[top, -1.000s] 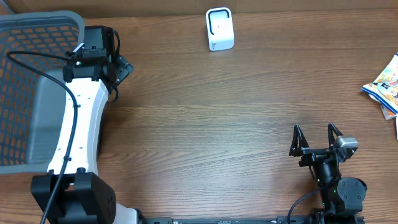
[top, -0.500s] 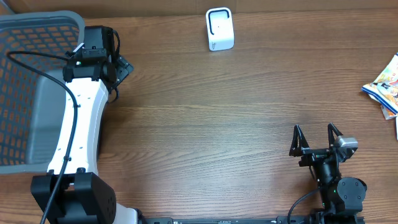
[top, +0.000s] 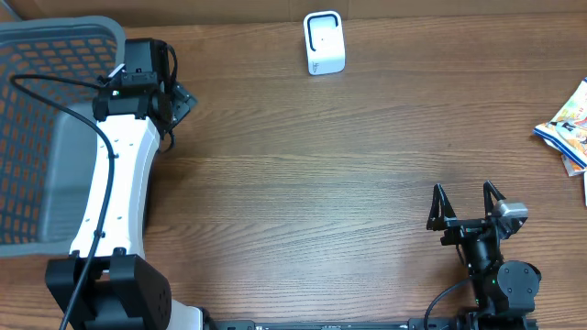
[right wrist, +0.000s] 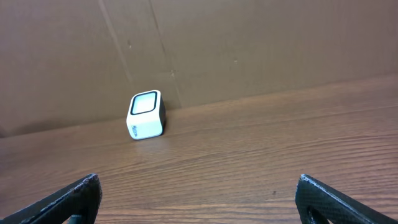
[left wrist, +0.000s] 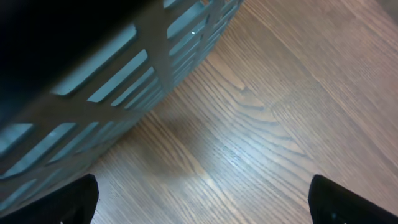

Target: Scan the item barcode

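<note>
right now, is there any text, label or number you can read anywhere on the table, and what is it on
Nothing here can be read as text.
Barcode scanner: a small grey mark low on its front, too blurred to read.
Colourful packets at the right edge of the table: printed, but too small to read.
Grey basket: no label shows.

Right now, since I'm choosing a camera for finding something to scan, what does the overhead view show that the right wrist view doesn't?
Only the overhead view shows the grey basket at the left edge, the colourful packets at the right edge, and the left gripper beside the basket. Only the right wrist view shows the brown cardboard wall standing behind the table. Both show the white scanner on the wooden table, and the right gripper, open and empty.
</note>
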### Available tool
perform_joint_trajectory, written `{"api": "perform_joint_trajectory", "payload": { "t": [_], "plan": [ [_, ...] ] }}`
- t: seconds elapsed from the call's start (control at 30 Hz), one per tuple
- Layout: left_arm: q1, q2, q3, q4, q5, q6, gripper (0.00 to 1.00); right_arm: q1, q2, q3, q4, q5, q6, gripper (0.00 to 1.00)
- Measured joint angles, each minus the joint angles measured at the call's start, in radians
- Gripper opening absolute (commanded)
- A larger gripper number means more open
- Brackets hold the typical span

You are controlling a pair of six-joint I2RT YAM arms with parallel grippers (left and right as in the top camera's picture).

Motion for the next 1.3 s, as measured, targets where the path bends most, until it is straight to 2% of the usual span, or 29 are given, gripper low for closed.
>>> {"api": "perform_joint_trajectory", "payload": {
  "t": [0.3,0.5,0.63,0.87,1.1,1.3],
  "plan": [
    [-0.016,-0.132,-0.013,0.000,0.023,0.035,1.00,0.000,0.000,0.000,0.000,0.000,0.000,1.00],
    [-0.114,-0.294,-0.053,0.149,0.023,0.221,1.00,0.000,0.000,0.000,0.000,0.000,0.000,1.00],
    [-0.107,-0.314,-0.074,0.219,0.029,0.296,1.00,0.000,0.000,0.000,0.000,0.003,0.000,1.00],
    [-0.107,-0.367,-0.091,0.398,0.209,0.389,1.00,0.000,0.000,0.000,0.000,0.007,0.000,1.00],
    [-0.112,-0.414,-0.109,0.384,0.416,0.414,1.00,0.000,0.000,0.000,0.000,0.007,0.000,1.00],
    [-0.114,-0.413,-0.136,0.298,0.462,0.414,1.00,0.000,0.000,0.000,0.000,0.007,0.000,1.00]
  ]
}}
